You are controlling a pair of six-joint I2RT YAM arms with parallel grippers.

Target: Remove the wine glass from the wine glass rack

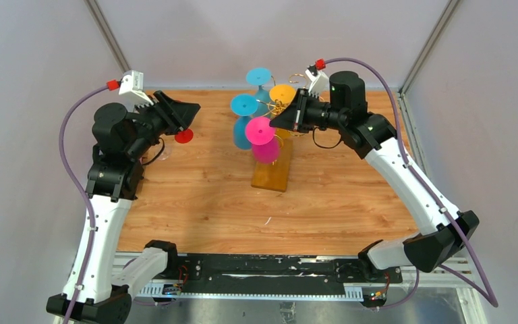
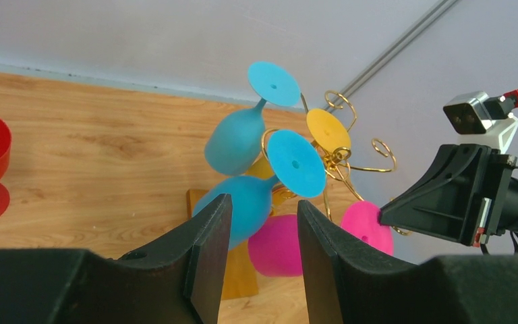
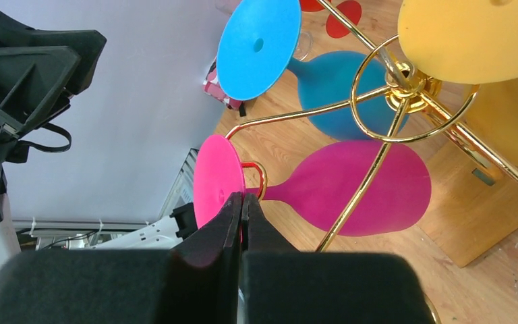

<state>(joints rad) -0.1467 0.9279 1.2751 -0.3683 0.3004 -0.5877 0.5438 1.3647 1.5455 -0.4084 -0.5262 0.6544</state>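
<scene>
The wine glass rack (image 1: pixel 273 174), gold wire on an amber base, stands mid-table with several coloured glasses hanging upside down on it. A pink wine glass (image 1: pixel 264 138) hangs at the front. My right gripper (image 3: pixel 242 199) is shut on the rim of its round foot (image 3: pixel 214 177); its bowl (image 3: pixel 371 185) hangs behind a gold arm (image 3: pixel 405 94). In the top view the right gripper (image 1: pixel 274 121) meets the pink foot from the right. My left gripper (image 1: pixel 192 115) stands open and empty to the left of the rack, well apart; its own view shows its fingers (image 2: pixel 264 223) parted.
Two blue glasses (image 1: pixel 245 108) (image 1: pixel 260 75) and a yellow one (image 1: pixel 282 93) hang on the rack close around the pink one. A red wine glass (image 1: pixel 184 136) sits on the table by the left gripper. Grey walls close in the back and sides.
</scene>
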